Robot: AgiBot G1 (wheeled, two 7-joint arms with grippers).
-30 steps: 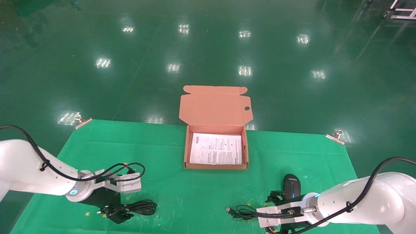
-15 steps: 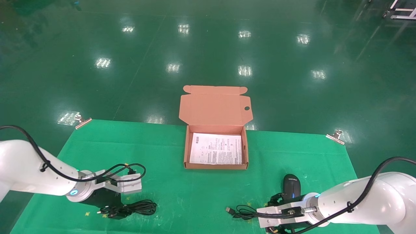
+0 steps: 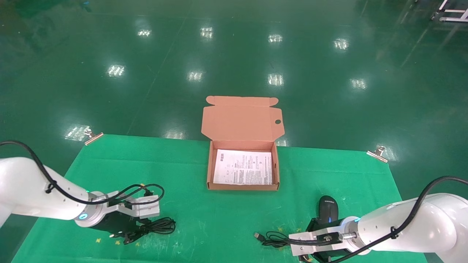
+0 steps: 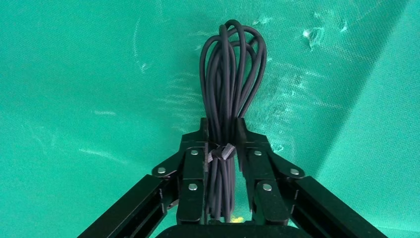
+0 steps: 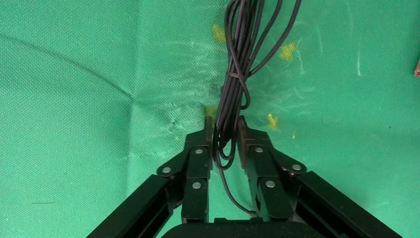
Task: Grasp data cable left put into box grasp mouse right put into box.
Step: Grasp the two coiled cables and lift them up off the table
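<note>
Both claws [image 4: 224, 130] [image 5: 225, 130] low, clamped

- Overhead lamps are lighting the scene brightly and evenly, and they are mirroring as rows of white glare patches on the glossy green floor [image 3: 234, 54].
- The white arm shells are catching soft highlights along their tops.
- The green cloth [image 3: 226, 219] is staying matte, showing no glare.
- The box [image 3: 242, 184] is casting only a faint, short shadow.
- In the left wrist view a broad diagonal shadow is darkening one corner of the cloth.
- The wrist views are looking crisp, the cloth weave reading clearly.
</note>
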